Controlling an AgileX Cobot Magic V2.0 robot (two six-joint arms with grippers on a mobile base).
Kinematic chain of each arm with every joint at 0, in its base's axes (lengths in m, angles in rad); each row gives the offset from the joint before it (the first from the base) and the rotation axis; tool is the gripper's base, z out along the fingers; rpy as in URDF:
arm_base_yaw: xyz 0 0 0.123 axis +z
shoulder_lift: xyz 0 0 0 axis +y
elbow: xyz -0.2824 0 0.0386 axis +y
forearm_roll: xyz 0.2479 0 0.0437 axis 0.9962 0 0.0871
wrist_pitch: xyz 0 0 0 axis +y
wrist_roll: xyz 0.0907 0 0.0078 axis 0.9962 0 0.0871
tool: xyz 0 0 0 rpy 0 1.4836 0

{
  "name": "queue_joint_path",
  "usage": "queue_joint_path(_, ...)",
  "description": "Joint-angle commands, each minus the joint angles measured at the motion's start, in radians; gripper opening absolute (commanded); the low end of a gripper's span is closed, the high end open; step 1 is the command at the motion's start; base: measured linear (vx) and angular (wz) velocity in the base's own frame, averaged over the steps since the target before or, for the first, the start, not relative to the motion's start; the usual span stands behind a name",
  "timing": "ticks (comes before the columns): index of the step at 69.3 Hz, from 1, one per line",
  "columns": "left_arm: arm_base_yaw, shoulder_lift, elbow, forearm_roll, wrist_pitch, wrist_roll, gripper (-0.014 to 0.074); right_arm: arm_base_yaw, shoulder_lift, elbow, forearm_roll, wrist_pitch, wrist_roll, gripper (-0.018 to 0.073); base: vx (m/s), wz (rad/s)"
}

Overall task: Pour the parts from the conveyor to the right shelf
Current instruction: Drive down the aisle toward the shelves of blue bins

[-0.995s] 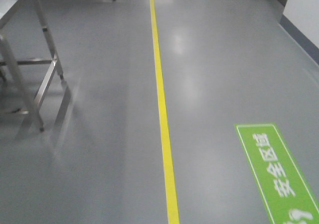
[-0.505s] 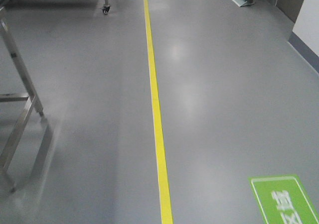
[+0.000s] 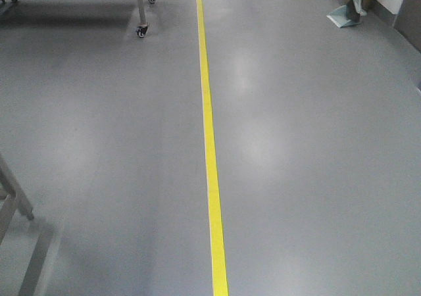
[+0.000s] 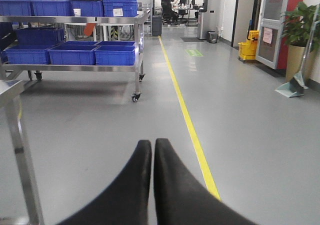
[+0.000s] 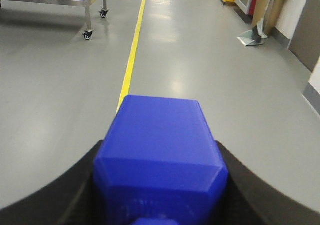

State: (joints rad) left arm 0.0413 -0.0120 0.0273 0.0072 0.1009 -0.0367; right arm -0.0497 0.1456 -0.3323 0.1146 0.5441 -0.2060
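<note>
sliding out of the front view since a second ago, the green floor sign is gone and the table leg (image 3: 13,200) is sitting low on the left, while we are rolling along the yellow line (image 3: 209,145) toward the shelf (image 3: 141,6). in the left wrist view, the left gripper (image 4: 152,144) is pressing its fingers (image 4: 132,185) together, tip against tip, facing the shelf's blue bins (image 4: 72,55). in the right wrist view, the right gripper (image 5: 160,195) is clamping the block (image 5: 159,140) above the floor (image 5: 60,85).
</note>
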Motion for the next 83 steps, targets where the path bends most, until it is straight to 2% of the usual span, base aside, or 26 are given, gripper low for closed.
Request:
queue_joint_path(1, -0.005, -0.013, -0.020, -0.007, -0.079, -0.008, -0.0006, -0.001, 0.012, -0.029, -0.003, -0.078, -0.001, -0.0005, 0.92, 0.09)
queue_joint_path(52, -0.005, -0.013, -0.020, -0.007, -0.079, -0.008, -0.0006, -0.001, 0.012, -0.029, -0.003, -0.077, -0.001, -0.0005, 0.90, 0.04)
queue_joint_path(83, -0.005, -0.013, -0.020, -0.007, -0.079, -0.008, -0.0006, -0.001, 0.012, -0.029, -0.003, -0.077, -0.001, -0.0005, 0.80, 0.56)
